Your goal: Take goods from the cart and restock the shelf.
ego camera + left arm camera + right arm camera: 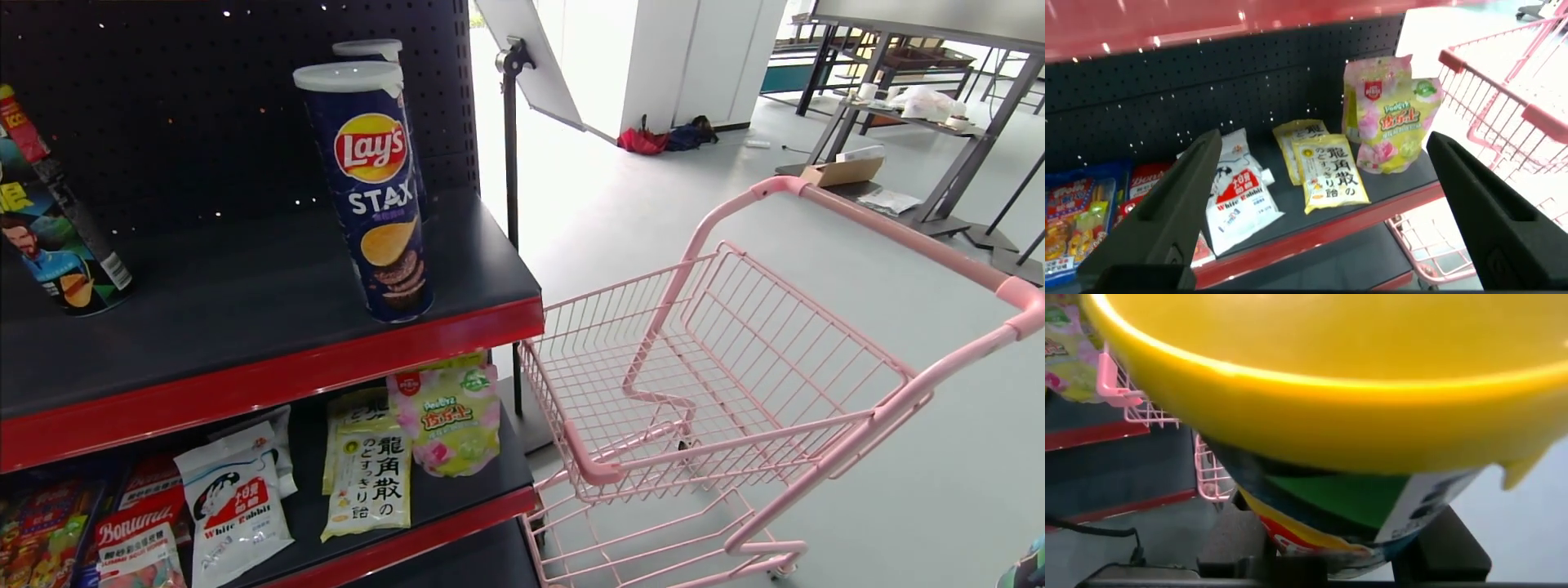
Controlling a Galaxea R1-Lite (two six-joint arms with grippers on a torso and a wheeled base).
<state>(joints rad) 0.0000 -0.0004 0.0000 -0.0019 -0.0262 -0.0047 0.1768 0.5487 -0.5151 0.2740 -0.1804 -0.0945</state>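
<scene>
My right gripper point(1339, 559) is shut on a chip can point(1339, 416) with a yellow lid and a green, red and white label. A corner of that can point(1030, 565) peeks in at the lower right of the head view, right of the pink cart point(718, 359), whose basket holds nothing. On the upper shelf point(245, 327) a dark blue chip can point(377, 196) stands upright with a second one point(371, 49) behind it. My left gripper point(1323, 220) is open before the lower shelf, facing a pink-green bag point(1392, 110) and yellow candy bags point(1319, 163).
A tilted chip can point(57, 229) leans at the upper shelf's left end. White and red snack bags point(233, 498) lie on the lower shelf. A metal stand point(513, 204) rises between shelf and cart. Open grey floor lies to the right, with tables far behind.
</scene>
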